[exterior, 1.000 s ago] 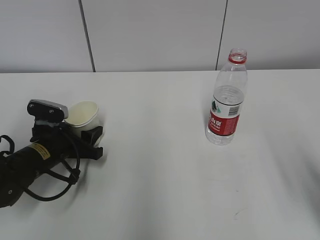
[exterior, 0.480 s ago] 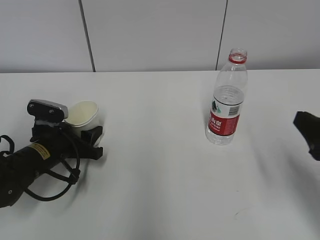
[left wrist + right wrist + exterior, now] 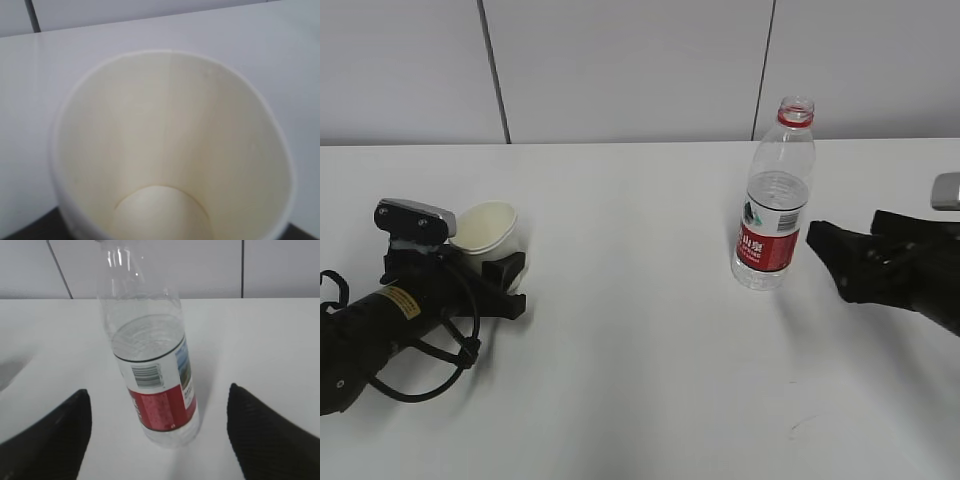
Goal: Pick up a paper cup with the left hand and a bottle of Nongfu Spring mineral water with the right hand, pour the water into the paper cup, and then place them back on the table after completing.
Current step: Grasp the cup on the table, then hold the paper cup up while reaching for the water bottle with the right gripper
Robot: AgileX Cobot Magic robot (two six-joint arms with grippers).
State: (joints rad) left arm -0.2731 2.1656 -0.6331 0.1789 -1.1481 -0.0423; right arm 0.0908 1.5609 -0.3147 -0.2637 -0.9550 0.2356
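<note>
The paper cup point(image 3: 488, 228) is white, empty, and sits between the fingers of my left gripper point(image 3: 485, 262), low on the white table point(image 3: 640, 350) at the left. The cup fills the left wrist view point(image 3: 170, 145), with only dark finger edges at the bottom corners. The Nongfu Spring bottle point(image 3: 775, 200) stands upright and uncapped, with a red label and clear water point(image 3: 147, 337) inside. My right gripper point(image 3: 845, 240) is open just right of the bottle. In the right wrist view its black fingers point(image 3: 55, 435) flank the bottle point(image 3: 155, 385) without touching it.
A grey panelled wall point(image 3: 620, 70) runs behind the table's far edge. Loose black cables point(image 3: 430, 370) hang from the left arm near the front left. A small mark point(image 3: 798, 428) is on the table surface at the front right.
My right arm has come in from the right edge and now reaches up to the bottle. The left gripper, the cup and the bottle have not moved.
</note>
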